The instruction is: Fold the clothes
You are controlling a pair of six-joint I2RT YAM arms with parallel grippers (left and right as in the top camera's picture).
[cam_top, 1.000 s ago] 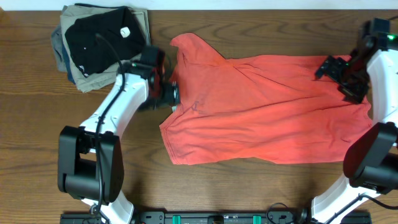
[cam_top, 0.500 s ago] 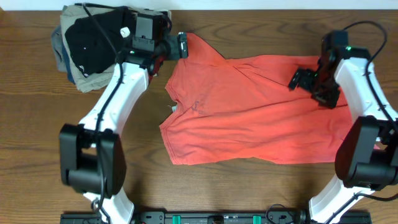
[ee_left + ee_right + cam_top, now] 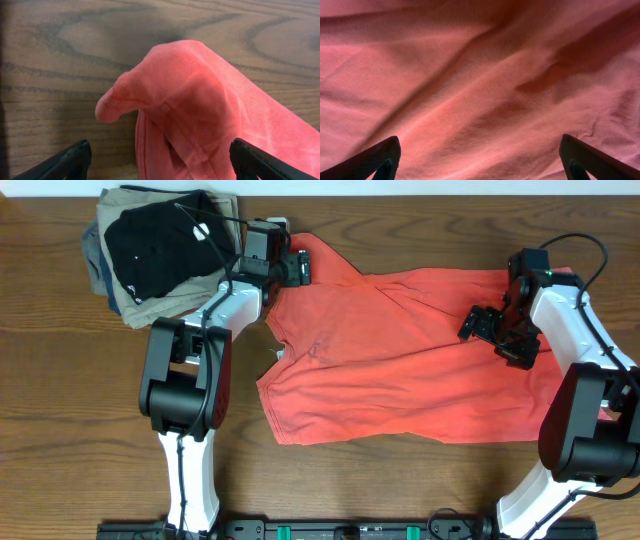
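A bunched fold of the red-orange knit T-shirt (image 3: 200, 110) humps on the brown wood-grain table (image 3: 75, 50), between the widely parted black fingertips (image 3: 70, 161) of the left gripper (image 3: 160, 164).

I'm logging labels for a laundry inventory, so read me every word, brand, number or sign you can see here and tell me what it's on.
No text can be read in any view.
White tag on the black folded garment: too small to read.
Small white tag at the left edge of the red-orange T-shirt: too small to read.
T-shirt's upward face: no lettering shows, overhead or in either wrist view.
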